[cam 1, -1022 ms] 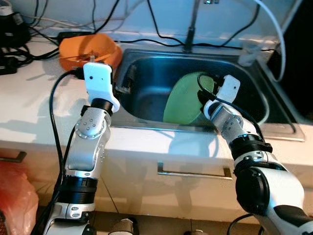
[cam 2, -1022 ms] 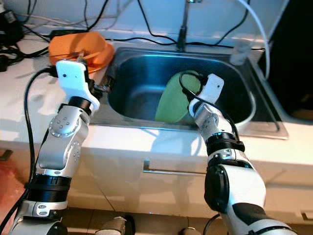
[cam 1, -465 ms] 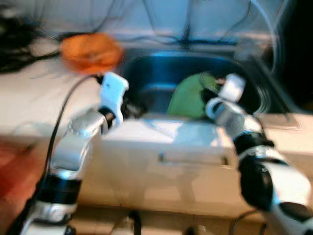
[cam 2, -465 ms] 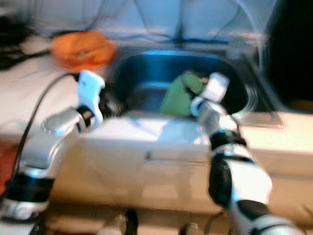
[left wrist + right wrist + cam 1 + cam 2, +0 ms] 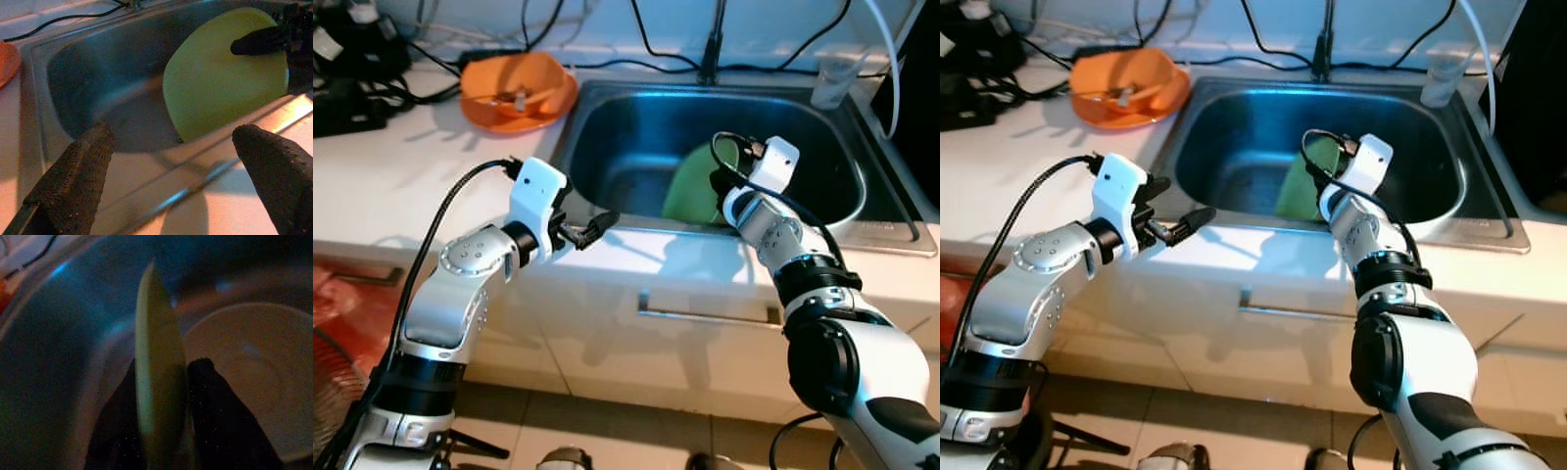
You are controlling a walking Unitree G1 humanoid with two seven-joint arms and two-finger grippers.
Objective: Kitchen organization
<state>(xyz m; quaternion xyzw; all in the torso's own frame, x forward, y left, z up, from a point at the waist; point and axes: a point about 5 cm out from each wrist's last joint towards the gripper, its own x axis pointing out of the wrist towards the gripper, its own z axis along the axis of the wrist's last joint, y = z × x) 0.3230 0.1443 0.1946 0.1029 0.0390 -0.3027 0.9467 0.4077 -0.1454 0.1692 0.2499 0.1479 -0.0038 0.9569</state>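
A light green plate [image 5: 690,186] stands on edge inside the steel sink [image 5: 607,137], leaning toward the front wall. My right gripper [image 5: 164,382] reaches down into the sink and is shut on the plate's rim [image 5: 156,357], one black finger on each face. My left gripper [image 5: 587,220] hovers over the front left rim of the sink, open, with nothing between its fingers [image 5: 73,181]. From there the plate [image 5: 225,73] lies across the basin, with a right finger dark against it.
A pale bowl [image 5: 244,367] lies in the sink to the right of the plate. An orange bowl [image 5: 517,88] holding small items sits on the counter left of the sink. Cables and black devices [image 5: 352,59] crowd the back left. A faucet [image 5: 710,59] and a clear cup [image 5: 829,83] stand behind.
The camera has shifted, showing more counter front and floor. My left arm has dropped from beside the orange bowl to the sink's front rim. The right gripper still holds the plate.
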